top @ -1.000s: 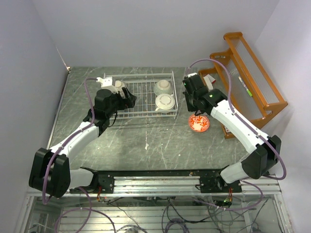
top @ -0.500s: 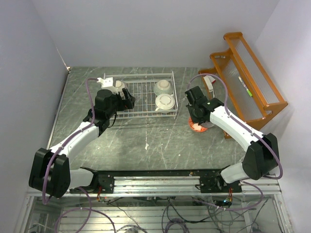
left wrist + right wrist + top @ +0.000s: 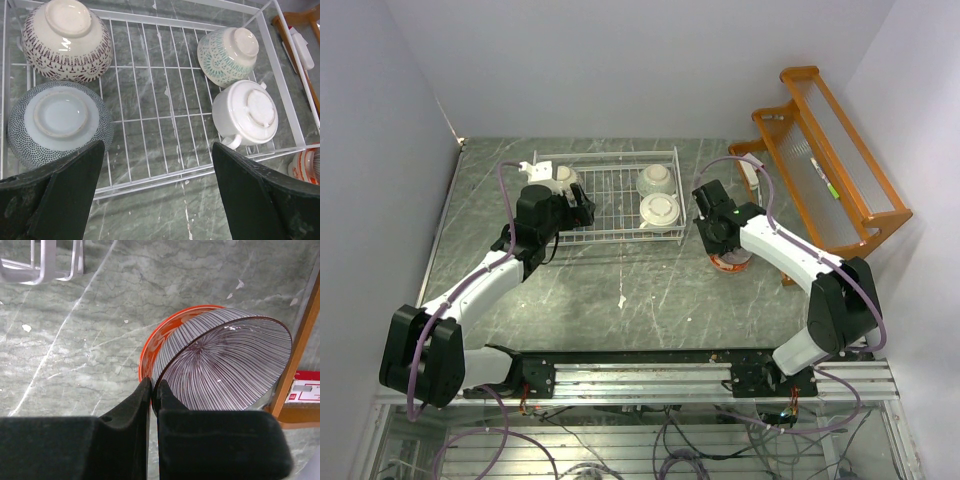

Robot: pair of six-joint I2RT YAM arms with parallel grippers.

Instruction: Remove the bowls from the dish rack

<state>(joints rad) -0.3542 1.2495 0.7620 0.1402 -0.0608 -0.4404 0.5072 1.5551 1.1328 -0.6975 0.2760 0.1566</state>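
The left claw (image 3: 157, 148) hangs over the near left part of the dish rack (image 3: 165, 107), its 2 fingers (image 3: 65, 192) spread wide with nothing between them. 4 bowls sit upside down in the rack: a maroon-patterned bowl (image 3: 67, 42) at the far left, a grey dotted bowl (image 3: 57, 122) just in front of it, a teal-patterned bowl (image 3: 227, 50) at the far right and a cream bowl (image 3: 246, 112) with a small handle beside that. The near edge of the grey dotted bowl is covered by the left finger.

From the top camera the left arm hides the rack's left end, so only a sliver of 1 bowl shows there.

The right claw (image 3: 154, 390) is outside the rack, over the table (image 3: 75, 340) near the rack's right front corner. Its fingers are pressed almost together, pinching the rim of a striped bowl (image 3: 225, 360), which is tilted with its open side up. Beneath it lies a red-and-white bowl (image 3: 162, 337), of which only an arc of rim shows. Whether the striped bowl rests in it or hangs just above cannot be told.

In the top view the right wrist covers most of both bowls. The left wrist view cuts the red-and-white bowl off at its right edge. The orange wooden rack (image 3: 300, 345) stands just beside them
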